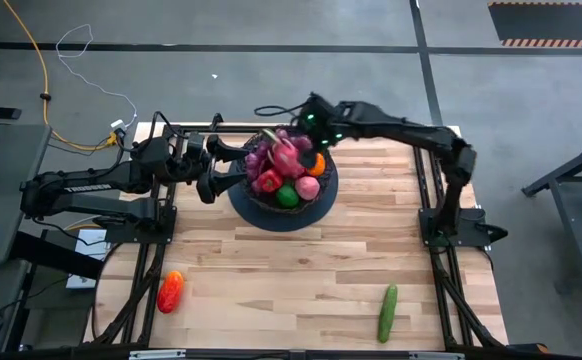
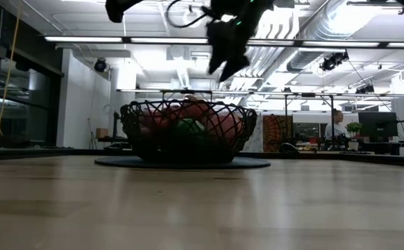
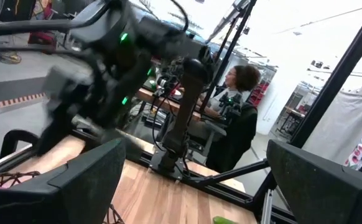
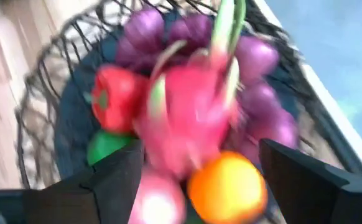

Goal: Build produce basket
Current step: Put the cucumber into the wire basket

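The black wire basket (image 1: 247, 196) sits on a dark round mat at the table's far middle. It holds purple grapes (image 1: 261, 155), a pink dragon fruit (image 1: 285, 153), an orange (image 1: 317, 165), a red pepper (image 1: 269, 181), and a green fruit (image 1: 287, 196) and a pink fruit (image 1: 308, 187). My right gripper (image 1: 309, 135) hangs open above the pile, empty; in its wrist view the dragon fruit (image 4: 190, 118) lies below its fingers. My left gripper (image 1: 226, 168) is open high above the basket's left rim. A second red pepper (image 1: 170, 292) and a cucumber (image 1: 387, 312) lie on the table near its front edge. My left gripper stands open, level, above the basket's left rim (image 1: 239, 170). Basket wire (image 3: 7, 180) shows beside one finger, but it does not touch.
Bare wooden table spreads between the basket and the near edge. The dark mat (image 2: 250, 163) juts out around the basket. Metal frame rails run along the left and right table edges. A person (image 3: 240, 118) sits beyond the table's right side.
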`<state>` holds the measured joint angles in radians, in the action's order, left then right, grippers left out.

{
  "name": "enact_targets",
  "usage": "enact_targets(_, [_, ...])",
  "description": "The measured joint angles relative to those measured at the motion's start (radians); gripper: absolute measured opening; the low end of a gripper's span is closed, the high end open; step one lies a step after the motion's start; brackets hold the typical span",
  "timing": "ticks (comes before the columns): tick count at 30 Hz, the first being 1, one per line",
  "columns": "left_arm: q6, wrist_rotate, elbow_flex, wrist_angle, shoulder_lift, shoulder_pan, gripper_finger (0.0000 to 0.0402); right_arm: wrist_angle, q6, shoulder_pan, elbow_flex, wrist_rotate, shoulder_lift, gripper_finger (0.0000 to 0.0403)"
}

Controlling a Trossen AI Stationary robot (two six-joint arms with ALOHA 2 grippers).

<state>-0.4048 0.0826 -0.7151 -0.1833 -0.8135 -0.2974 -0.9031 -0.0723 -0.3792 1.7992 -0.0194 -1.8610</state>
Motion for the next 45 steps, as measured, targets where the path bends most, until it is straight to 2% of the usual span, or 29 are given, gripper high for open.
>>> enact_targets(3, [0.01, 0.0, 0.0, 0.0, 0.0, 0.0, 0.0378, -0.069, 0.045, -0.002, -0.04, 0.016, 0.096, 0.0307])
enact_targets(7, [0.016, 0.0, 0.0, 0.003, 0.0, 0.0, 0.0378, 0.039, 0.02, 0.023, -0.253, -0.001, 0.294, 0.0307])
enact_targets(11, [0.045, 0.0, 0.0, 0.005, 0.0, 0.0, 0.0378, 0.324, -0.125, 0.065, -0.546, -0.069, 0.52, 0.0307])
enact_targets(15, [0.086, -0.012, 0.0, 0.007, 0.0, 0.0, 0.0378, 0.666, -0.221, 0.125, -0.767, -0.094, 0.699, 0.0307])
enact_targets(17, [0.112, -0.017, 0.0, 0.007, 0.0, 0.0, 0.0378, 0.817, -0.233, 0.152, -0.845, -0.096, 0.758, 0.0307])
enact_targets(20, [0.141, -0.029, 0.0, 0.007, 0.0, 0.0, 0.0378, 0.967, -0.163, 0.179, -0.927, -0.094, 0.813, 0.0307])
enact_targets(23, [0.154, -0.044, 0.0, 0.006, 0.0, 0.0, 0.0378, 1.011, -0.111, 0.2, -0.964, -0.093, 0.84, 0.0307])
enact_targets(39, [0.147, -0.046, 0.0, 0.006, 0.0, 0.0, 0.0378, 1.002, -0.137, 0.212, -0.964, -0.094, 0.842, 0.0307])
enact_targets(45, [0.147, -0.046, 0.0, 0.006, 0.0, 0.0, 0.0378, 0.98, -0.279, 0.212, -0.963, -0.094, 0.842, 0.0307])
